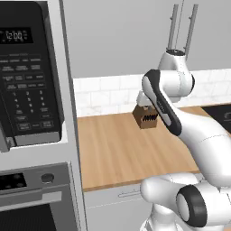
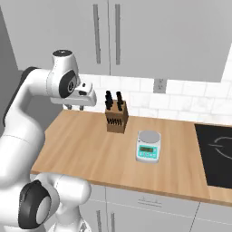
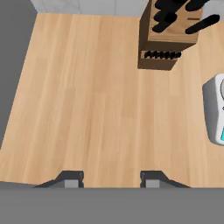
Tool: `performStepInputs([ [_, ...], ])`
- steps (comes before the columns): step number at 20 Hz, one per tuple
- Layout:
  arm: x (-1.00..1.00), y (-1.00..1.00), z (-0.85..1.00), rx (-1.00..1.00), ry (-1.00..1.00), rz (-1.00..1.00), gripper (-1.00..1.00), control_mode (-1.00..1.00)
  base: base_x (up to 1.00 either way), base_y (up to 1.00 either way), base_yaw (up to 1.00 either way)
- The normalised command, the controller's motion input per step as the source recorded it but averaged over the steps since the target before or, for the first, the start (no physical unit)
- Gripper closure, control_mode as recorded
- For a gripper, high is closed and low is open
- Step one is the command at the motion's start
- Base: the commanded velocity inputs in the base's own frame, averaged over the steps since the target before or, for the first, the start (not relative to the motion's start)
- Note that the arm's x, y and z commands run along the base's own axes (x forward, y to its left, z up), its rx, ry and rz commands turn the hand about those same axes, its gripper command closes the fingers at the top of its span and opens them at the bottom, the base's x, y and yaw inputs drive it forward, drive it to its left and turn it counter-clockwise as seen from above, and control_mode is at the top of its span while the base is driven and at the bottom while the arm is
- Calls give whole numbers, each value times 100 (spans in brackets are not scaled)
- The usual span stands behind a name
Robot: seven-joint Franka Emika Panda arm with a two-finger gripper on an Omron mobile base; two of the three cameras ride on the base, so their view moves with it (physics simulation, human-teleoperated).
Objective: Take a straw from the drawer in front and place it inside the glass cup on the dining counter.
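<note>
The wood counter (image 2: pixel 90 149) is pale honey with fine grain. The knife block (image 2: pixel 116 119) is brown, its handles black. The kitchen scale (image 2: pixel 148 146) is white with teal trim. Backsplash tiles (image 2: pixel 181 102) are white, cabinets (image 2: pixel 158 36) grey.

You're facing the flat light-grey drawer front (image 1: pixel 108 198), set just under the front edge of the light-wood counter top (image 1: pixel 122 149). It is shut, its panel flush with the cabinet face around it. A slim grey bar handle (image 1: pixel 129 194) runs level across its upper part. In the left base view the robot's white body hides its right end. In the right base view you see the same panel (image 2: pixel 172 204) and its handle (image 2: pixel 152 202) from the other side.
</note>
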Motion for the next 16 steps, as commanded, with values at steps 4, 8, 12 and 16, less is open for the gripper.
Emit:
performStepInputs([
  [4, 0, 0, 0, 0, 0, 0, -100, 100, -24, 2, 0],
  [8, 0, 0, 0, 0, 0, 0, -100, 100, -86, 1, 3],
  [12, 0, 0, 0, 0, 0, 0, -100, 100, -89, -14, 19],
  [16, 0, 0, 0, 0, 0, 0, -100, 100, -20, -34, 42],
])
